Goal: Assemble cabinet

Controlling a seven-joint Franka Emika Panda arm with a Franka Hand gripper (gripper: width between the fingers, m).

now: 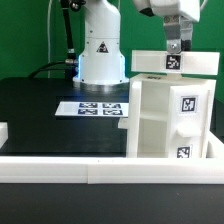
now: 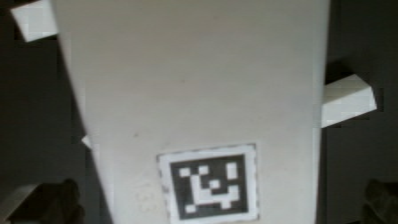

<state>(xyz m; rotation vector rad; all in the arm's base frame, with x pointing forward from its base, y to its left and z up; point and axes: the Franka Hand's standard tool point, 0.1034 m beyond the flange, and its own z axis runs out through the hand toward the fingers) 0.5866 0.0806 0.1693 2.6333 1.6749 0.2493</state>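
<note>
The pincer [image 1: 174, 47] comes down from above onto the cabinet [image 1: 160, 120], its dark fingers [image 1: 172, 42] meeting the upper edge of the top panel [image 1: 195, 62] just above a square tag [image 1: 171, 62]. The fingers are apart, though the exterior view shows them only as one narrow dark shape, and the wrist view is filled by the panel.

The cabinet is a boxy body of smooth, matte white plastic with flat faces and straight edges. It stands on the black worktop [image 1: 40, 110] just to the exterior view's right of the marker board [image 1: 100, 107]. Two more black-and-white tags sit on its near face.

In the wrist view the panel [image 2: 196, 90] is a long plain white slab with a blurred tag [image 2: 214, 185]. A small white tab [image 2: 347, 100] juts from one edge. Dark smudges in the corners are too soft to identify.

The cabinet's far side ends just short of the picture edge. A white rail [image 1: 100, 168] runs along the worktop, nearer to me than the marker board.
</note>
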